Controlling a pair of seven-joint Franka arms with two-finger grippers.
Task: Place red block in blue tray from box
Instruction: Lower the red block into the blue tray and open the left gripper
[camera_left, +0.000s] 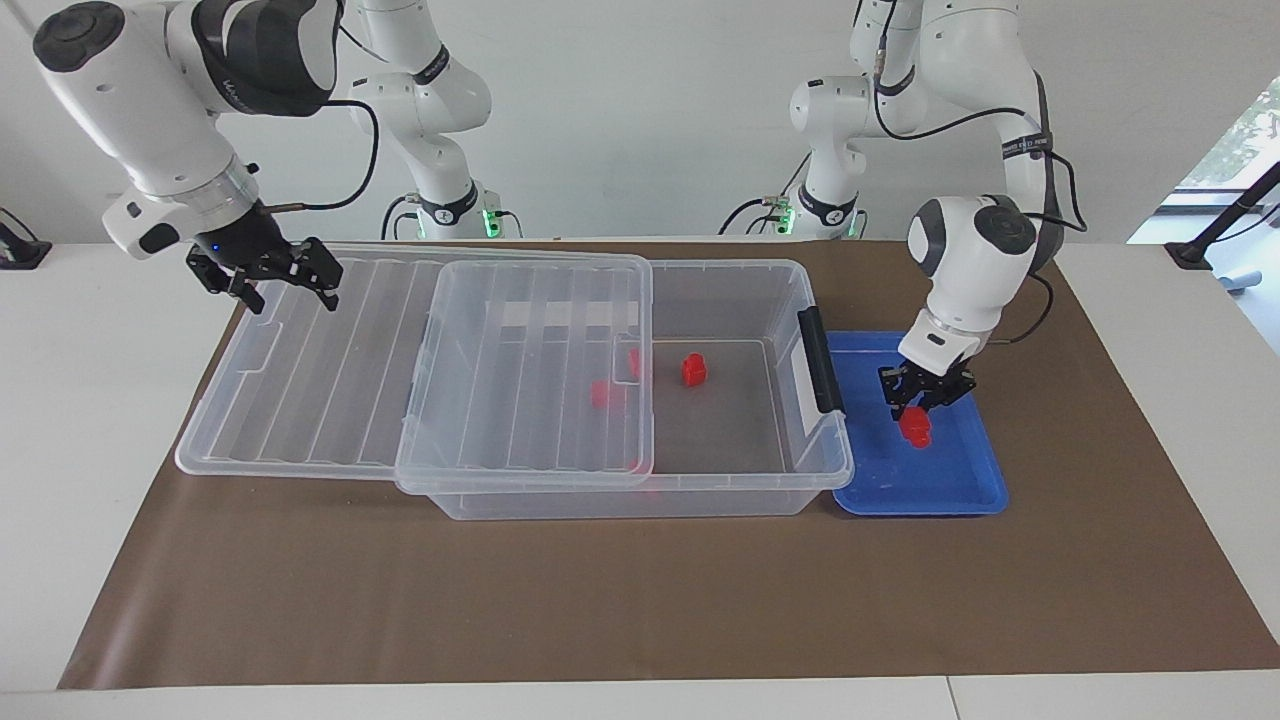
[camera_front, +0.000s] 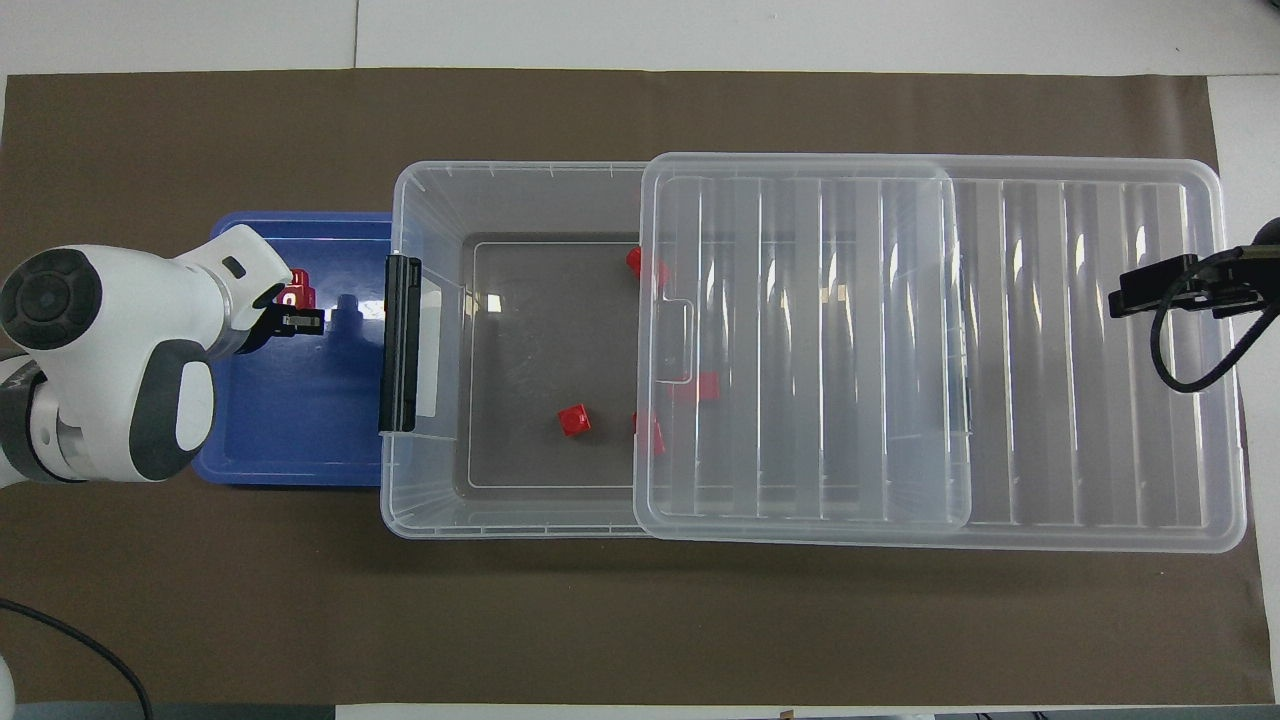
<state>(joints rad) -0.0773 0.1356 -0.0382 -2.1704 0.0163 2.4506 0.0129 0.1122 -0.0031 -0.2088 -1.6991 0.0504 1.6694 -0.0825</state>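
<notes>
The clear box (camera_left: 730, 268) (camera_front: 520, 170) stands mid-table. Its ribbed lid (camera_left: 300, 380) (camera_front: 1090, 350) is slid toward the right arm's end and covers about half of the box. Several red blocks lie inside: one in the open part (camera_left: 693, 370) (camera_front: 574, 420), the others under the lid's edge (camera_left: 605, 393) (camera_front: 700, 387). The blue tray (camera_left: 950, 490) (camera_front: 290, 430) lies beside the box at the left arm's end. My left gripper (camera_left: 922, 405) (camera_front: 300, 310) is low over the tray, shut on a red block (camera_left: 915, 428) (camera_front: 297, 293). My right gripper (camera_left: 280, 285) (camera_front: 1150, 290) is open over the lid's outer end.
A brown mat (camera_left: 600, 600) covers the table under everything. The box's black clip handle (camera_left: 820, 360) (camera_front: 400, 345) faces the tray. The left arm's wrist hides part of the tray in the overhead view.
</notes>
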